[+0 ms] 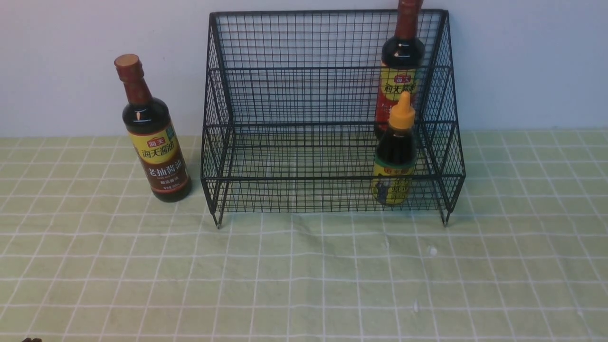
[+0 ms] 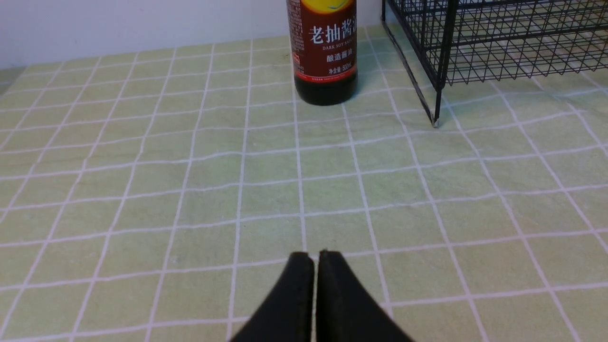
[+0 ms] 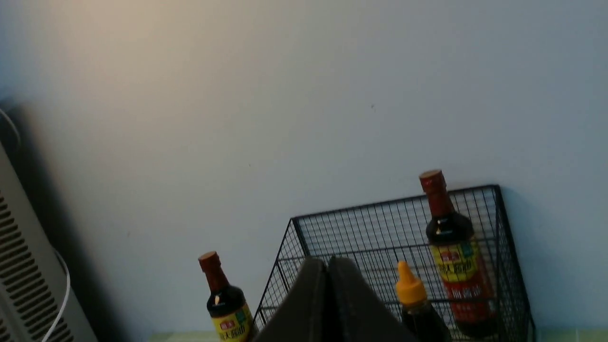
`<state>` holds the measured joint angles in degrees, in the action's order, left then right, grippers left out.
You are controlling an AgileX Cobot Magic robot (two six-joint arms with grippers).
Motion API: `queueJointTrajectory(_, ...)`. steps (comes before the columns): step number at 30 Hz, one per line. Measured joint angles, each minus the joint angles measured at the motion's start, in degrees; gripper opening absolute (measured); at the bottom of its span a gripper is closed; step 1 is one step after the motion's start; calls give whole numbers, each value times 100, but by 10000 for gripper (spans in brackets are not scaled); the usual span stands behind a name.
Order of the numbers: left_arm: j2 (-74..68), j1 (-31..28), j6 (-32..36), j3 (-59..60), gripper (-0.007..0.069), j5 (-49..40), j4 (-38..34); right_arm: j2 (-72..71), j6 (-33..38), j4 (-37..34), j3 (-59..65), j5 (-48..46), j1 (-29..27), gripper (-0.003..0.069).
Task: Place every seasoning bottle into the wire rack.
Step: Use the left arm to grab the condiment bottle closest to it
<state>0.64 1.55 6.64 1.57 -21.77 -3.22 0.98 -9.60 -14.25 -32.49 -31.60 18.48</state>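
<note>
The black wire rack (image 1: 304,95) stands at the back of the table. A tall bottle with a red lower band (image 1: 398,71) stands on its upper tier at the right, and the short bottle with the orange nozzle cap (image 1: 395,152) stands on the lower tier in front of it. The tall bottle with the brown band (image 1: 152,133) stands on the cloth left of the rack; its lower part shows in the left wrist view (image 2: 325,52). My left gripper (image 2: 311,254) is shut and empty, low over the cloth, well short of that bottle. My right gripper (image 3: 327,260) is shut and empty, raised, facing the rack (image 3: 394,228).
A green checked cloth (image 1: 304,275) covers the table up to a pale wall. The rack's front left foot (image 2: 434,122) rests on the cloth near the brown-band bottle. A grey slatted unit with a white cable (image 3: 28,266) shows in the right wrist view.
</note>
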Motion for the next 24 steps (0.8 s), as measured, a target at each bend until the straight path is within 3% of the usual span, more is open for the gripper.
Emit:
queueJointTrajectory(9,0,0,0,0,-7,0,0,0,595,983,234,7,0,-13)
queueJointTrajectory(15,0,0,0,0,-7,0,0,-74,697,1707,1065,359,-39,-13)
queueJointTrajectory(24,0,0,0,0,-7,0,-5,-167,710,1779,2932,695,-1564,-13)
